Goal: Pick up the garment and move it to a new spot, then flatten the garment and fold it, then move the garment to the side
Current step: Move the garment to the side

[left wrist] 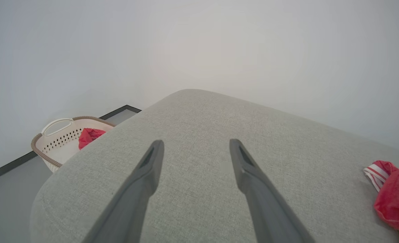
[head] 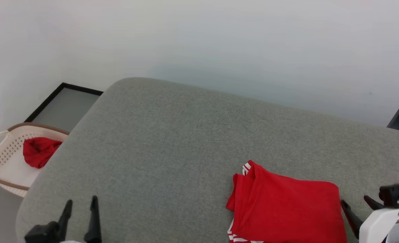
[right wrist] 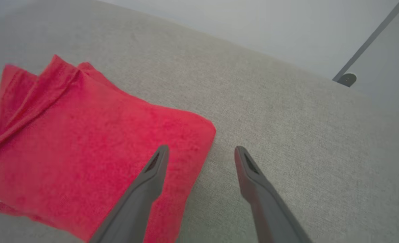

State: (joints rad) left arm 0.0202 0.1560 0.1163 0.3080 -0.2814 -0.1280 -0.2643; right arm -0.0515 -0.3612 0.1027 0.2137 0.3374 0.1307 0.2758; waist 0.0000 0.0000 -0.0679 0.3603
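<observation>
The garment sits folded at the lower right of the head view on the grey cushion, with white stripes peeking out at its left edge. The right gripper is just beside its right edge, fingers spread wide, holding nothing (in the wrist view one finger is over the red corner). The left gripper at the lower left is spread too, well apart from it.
</observation>
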